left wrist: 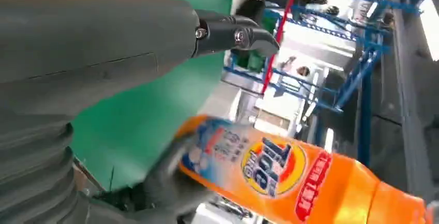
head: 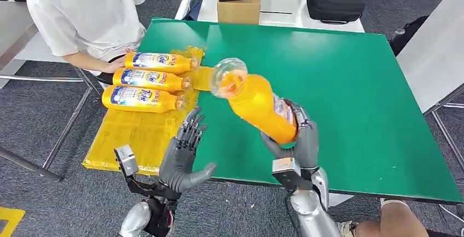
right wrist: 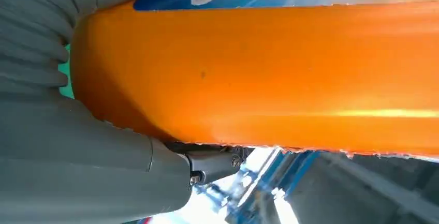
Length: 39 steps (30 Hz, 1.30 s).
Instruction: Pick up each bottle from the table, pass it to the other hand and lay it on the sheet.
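Note:
My right hand (head: 298, 141) grips an orange bottle (head: 256, 105) by its base, raised above the green table (head: 350, 84) and tilted with its clear cap toward the left. The same bottle (right wrist: 269, 74) fills the right wrist view, and the left wrist view shows its labelled side (left wrist: 290, 177). My left hand (head: 183, 155) stands open, fingers up, a short way left of the bottle, not touching it. Three orange bottles (head: 145, 78) lie side by side on the yellow sheet (head: 137, 133) at the table's left edge.
A person in a white shirt (head: 82, 12) sits at the far left, a hand resting by the sheet's bottles. A cardboard box (head: 238, 7) and a black case (head: 335, 1) sit on a white table behind. Another person's knee (head: 394, 223) shows bottom right.

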### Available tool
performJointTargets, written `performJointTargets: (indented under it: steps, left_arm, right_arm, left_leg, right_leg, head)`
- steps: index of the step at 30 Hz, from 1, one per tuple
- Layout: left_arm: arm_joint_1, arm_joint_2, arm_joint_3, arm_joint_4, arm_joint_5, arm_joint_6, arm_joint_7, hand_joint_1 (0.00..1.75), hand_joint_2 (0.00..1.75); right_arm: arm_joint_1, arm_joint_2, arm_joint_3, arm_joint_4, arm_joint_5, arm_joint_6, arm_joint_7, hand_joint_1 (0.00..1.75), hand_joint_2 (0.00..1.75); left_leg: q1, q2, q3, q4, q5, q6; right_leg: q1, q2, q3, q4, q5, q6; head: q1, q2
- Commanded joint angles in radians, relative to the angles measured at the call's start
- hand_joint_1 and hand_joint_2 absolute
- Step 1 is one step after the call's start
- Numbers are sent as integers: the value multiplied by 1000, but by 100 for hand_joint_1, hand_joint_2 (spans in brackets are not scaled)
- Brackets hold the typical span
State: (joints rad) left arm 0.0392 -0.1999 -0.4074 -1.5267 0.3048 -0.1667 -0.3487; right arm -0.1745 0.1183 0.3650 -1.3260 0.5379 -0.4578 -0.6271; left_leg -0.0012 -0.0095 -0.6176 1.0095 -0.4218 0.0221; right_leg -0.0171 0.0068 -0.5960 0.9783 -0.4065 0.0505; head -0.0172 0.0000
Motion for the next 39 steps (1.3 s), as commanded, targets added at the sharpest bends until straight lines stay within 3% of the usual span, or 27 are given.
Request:
performJointTargets:
  steps: [1, 8, 18, 27, 31, 32, 33, 34, 35, 36, 37, 38, 39]
  left_arm:
    - [-11, 51, -69, -24, 3, -34, -17, 0, 175]
    - [-29, 32, -62, -29, -64, 41, -30, 0, 175]
    - [-50, 17, -68, -8, -158, 154, -24, 0, 175]
    - [-47, 18, -67, -14, -153, 152, -25, 0, 175]
    - [-40, 49, -79, -28, 8, -4, -5, 3, 175]
    - [-35, 51, -75, -29, 30, -28, -6, 17, 175]
    - [-35, 47, -72, -31, 30, -46, -19, 59, 175]
    - [-35, 45, -73, -31, 36, -54, -20, 152, 175]
    - [-37, 43, -71, -30, 40, -55, -18, 175, 175]
    - [-42, 38, -67, -25, 42, -52, -16, 175, 175]
    - [-43, 32, -60, -21, 49, -47, -11, 175, 175]
    - [-44, 29, -56, -18, 55, -45, -7, 175, 175]
    - [-46, 26, -51, -14, 63, -45, -3, 175, 175]
  right_arm:
    - [-13, -13, 125, 39, 68, -1, -16, 175, 175]
    - [-12, -2, 237, 126, 111, 25, 8, 175, 175]
    - [-44, -14, 296, 126, 140, 55, 55, 175, 175]
    - [-45, -13, 300, 135, 138, 57, 55, 175, 175]
    - [-47, -5, 311, 174, 130, 60, 48, 175, 175]
    - [-49, -3, 312, 187, 124, 65, 45, 175, 175]
    - [-50, -3, 313, 201, 123, 64, 39, 175, 175]
    - [-49, -2, 314, 205, 121, 65, 38, 175, 175]
    - [-48, -1, 313, 207, 120, 65, 38, 175, 175]
    - [-42, 0, 316, 206, 119, 69, 38, 175, 175]
    - [-39, -2, 320, 205, 127, 67, 42, 98, 175]
    - [-31, 2, 313, 202, 127, 53, 46, 0, 175]
    - [-25, 2, 320, 202, 128, 56, 44, 0, 175]
  left_leg:
    - [1, 1, 5, -1, -2, -2]
    - [1, 2, 6, -1, -2, -2]
    - [0, 1, 2, -1, -1, -1]
    - [1, 0, 5, -1, -2, -2]
    - [0, 1, 3, -1, -1, -1]
    - [0, 1, 2, -1, -1, -1]
    - [1, 1, 5, -2, -1, -2]
    - [0, 1, 3, -1, -1, -1]
    - [1, 1, 5, -2, -2, -2]
    - [0, 1, 3, -1, -1, -1]
    - [0, 1, 2, -1, -1, -1]
    - [1, 1, 4, -1, -2, -1]
    - [0, 0, 2, -1, -1, -1]
  right_leg:
    - [1, 0, 5, -1, -2, -2]
    - [2, 0, 6, -2, -2, -3]
    - [0, 0, 2, -1, -1, -1]
    - [1, -1, 5, -1, -2, -3]
    - [1, 0, 3, -1, -1, -2]
    - [1, 0, 2, -1, -1, -2]
    - [1, 0, 5, -2, -1, -2]
    - [1, 0, 3, -1, -1, -2]
    - [1, 0, 5, -2, -1, -3]
    - [0, 1, 3, -1, -1, -2]
    - [1, 0, 2, -1, -1, -2]
    - [1, 0, 5, -2, -1, -2]
    - [1, -1, 2, -1, -1, -1]
  head:
    - [0, 0]
    - [0, 0]
    - [0, 0]
    - [0, 0]
    - [0, 0]
    - [0, 0]
    - [0, 0]
    - [0, 0]
    - [0, 0]
    - [0, 0]
    - [0, 0]
    - [0, 0]
    - [0, 0]
